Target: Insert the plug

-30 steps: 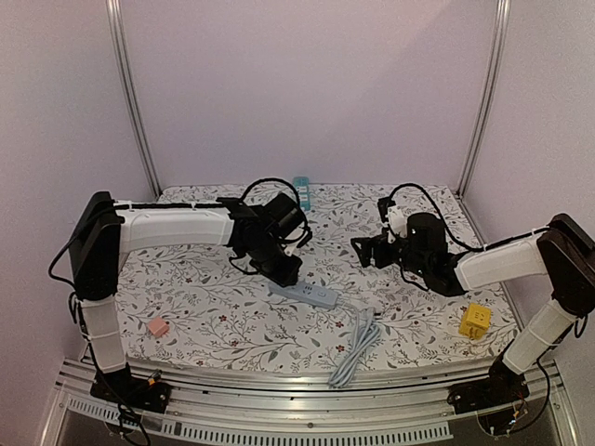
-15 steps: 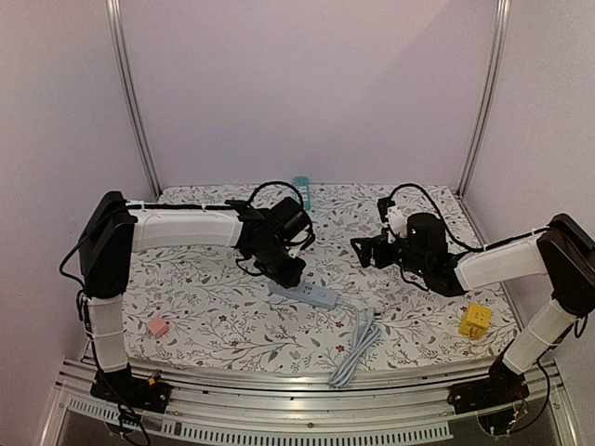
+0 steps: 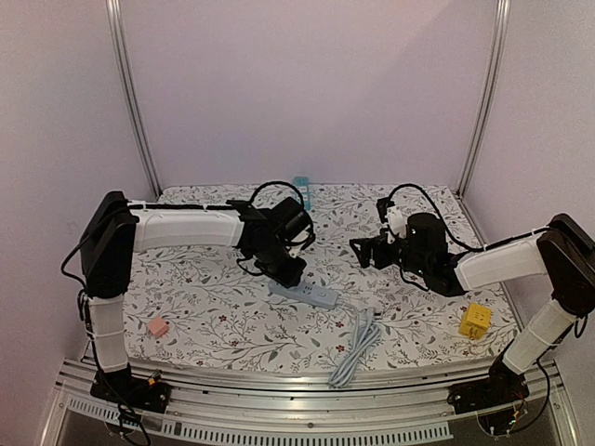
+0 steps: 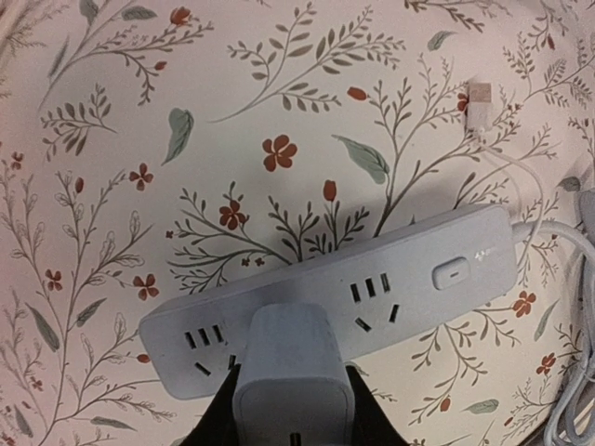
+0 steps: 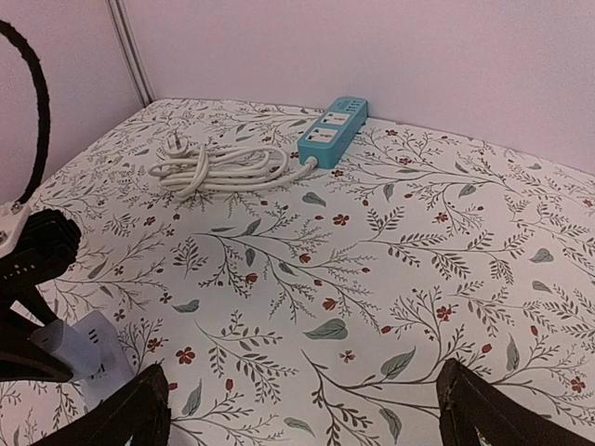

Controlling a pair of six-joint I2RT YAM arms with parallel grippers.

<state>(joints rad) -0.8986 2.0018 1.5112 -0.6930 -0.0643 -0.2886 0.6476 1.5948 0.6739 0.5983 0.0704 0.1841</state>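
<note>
Insertion is looking unfinished: left fingers (image 4: 218, 423) are pinching the white plug (image 4: 293, 367) onto the grey power strip (image 4: 437, 274); right fingers (image 5: 130, 418) are hanging spread.

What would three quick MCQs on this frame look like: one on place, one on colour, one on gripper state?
1. Where does the teal power strip lie?
A. beside the right arm's base
B. at the far edge of the table
C. at the near edge, between the arms

2. What colour is the small adapter lying near the right arm?
A. pink
B. teal
C. yellow

3. How is the right gripper?
A. open, holding nothing
B. shut on a white plug
C. shut on a coiled cable

Key:
1 B: the right wrist view shows it against the back wall.
2 C: the top view shows a yellow block there.
3 A: its fingers stand wide apart with only the cloth between them.
</note>
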